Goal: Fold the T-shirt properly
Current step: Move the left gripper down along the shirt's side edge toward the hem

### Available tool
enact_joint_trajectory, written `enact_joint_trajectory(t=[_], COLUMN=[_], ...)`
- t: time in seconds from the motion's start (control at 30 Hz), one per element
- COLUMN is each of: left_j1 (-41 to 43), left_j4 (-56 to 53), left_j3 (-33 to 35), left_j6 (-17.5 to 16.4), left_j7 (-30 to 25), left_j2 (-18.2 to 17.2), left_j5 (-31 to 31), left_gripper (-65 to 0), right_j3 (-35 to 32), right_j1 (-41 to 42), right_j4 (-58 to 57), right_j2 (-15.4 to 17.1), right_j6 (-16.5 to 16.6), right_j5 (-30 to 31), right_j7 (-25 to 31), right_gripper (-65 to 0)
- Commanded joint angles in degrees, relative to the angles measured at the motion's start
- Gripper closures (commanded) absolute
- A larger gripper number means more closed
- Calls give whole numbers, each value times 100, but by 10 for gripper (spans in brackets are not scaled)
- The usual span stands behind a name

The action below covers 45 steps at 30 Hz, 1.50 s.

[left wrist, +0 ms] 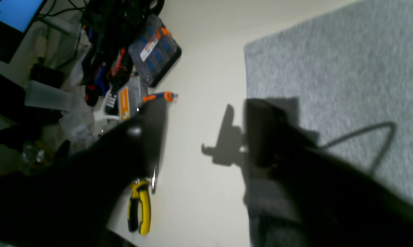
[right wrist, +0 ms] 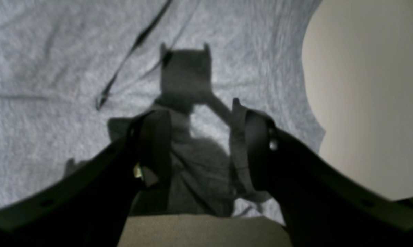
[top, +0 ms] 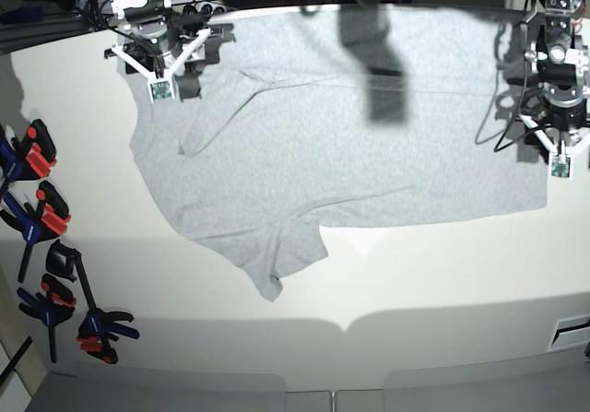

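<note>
Here the T-shirt [top: 350, 168] lies spread between both open claws.

Matt heathered cloth T-shirt [top: 369, 154]

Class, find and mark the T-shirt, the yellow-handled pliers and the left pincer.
T-shirt [top: 369, 154], base view, middle of the grey cloth.
Yellow-handled pliers [left wrist: 140, 207], left wrist view, on the handles.
Left pincer [left wrist: 206, 137], left wrist view, gap between its tips.

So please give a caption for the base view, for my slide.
Two open grippers over a grey T-shirt spread on the table.
</note>
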Motion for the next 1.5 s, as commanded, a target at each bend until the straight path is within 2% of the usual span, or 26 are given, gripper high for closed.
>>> enact_joint_trajectory(t=[0.0, 0.33, 0.47, 0.53, 0.7, 0.8, 0.9, 1.0, 1.17, 1.23, 1.3, 1.37, 1.47], left_j1=[-42, -42, -105, -304, -1451, -2404, -3399, -4415, -5869, -6245, -6422, -6439, -6325], left_j4=[105, 105, 103, 90, -595, -1672, -3198, -5191, -8719, -9849, -10627, -11031, -11162], left_j3=[-35, -35, -35, -35, -35, -35, -35, -35, -35, -35, -35, -35, -35], left_j6=[85, 87, 76, -120, -964, -1513, -2173, -2879, -3630, -3893, -4004, -4017, -4046], left_j7=[-175, -308, -999, -1080, -1060, -986, -1064, -1381, -2000, -2162, -2391, -2588, -2592], left_j2=[-81, -79, -81, -83, -83, -83, -85, -173, -627, -844, -1049, -1202, -1263], left_j5=[94, 92, 72, -116, -1158, -1814, -2371, -2793, -3263, -3438, -3534, -3532, -3539], left_gripper=[-451, -447, -447, -447, -446, -446, -446, -446, -446, -446, -446, -446, -446], right_j3=[24, 24, 24, 24, 24, 24, 24, 24, 24, 24, 24, 24, 24], right_j1=[-2, -2, 0, 4, 2, 0, -2, -2, -2, -2, -2, -2, -2], right_j4=[122, 122, 122, 122, 122, 122, 122, 122, 122, 122, 122, 122, 122], right_j2=[33, 33, 33, 33, 33, 33, 33, 33, 33, 33, 33, 33, 33], right_j6=[42, 39, 39, 39, 39, 42, 39, 42, 42, 42, 42, 42, 42], right_j5=[-7, -4, -2, -4, -4, -4, -4, -2, -4, -2, -2, 11, 17], right_j7=[79, 85, 315, 341, 160, 33, -28, -28, -98, -105, -105, -103, -103], right_gripper=[-326, -326, -326, -326, -326, -326, -326, -326, -326, -326, -326, -326, -326])
